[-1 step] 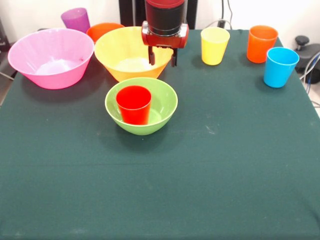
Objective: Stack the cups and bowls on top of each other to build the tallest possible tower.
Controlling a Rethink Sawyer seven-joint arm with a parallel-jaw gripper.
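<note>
A cup (134,104) is standing upright inside the bowl (165,100) nearest the front of the worktop (200,180). Behind it two larger bowls (112,50) (30,60) are sitting side by side, with a smaller bowl (102,30) and another cup (76,20) behind them. Three cups (215,45) (262,43) (280,66) are standing at the right.

Dark green cloth table (210,190) under me. Resting on it: pink bowl (51,57) upper left, purple cup (76,20) behind it, small orange bowl (102,31), yellow-orange bowl (131,52) top centre, green bowl (162,107) mid-frame. Upper right: yellow cup (214,45), orange cup (262,44), blue cup (280,67).
</note>
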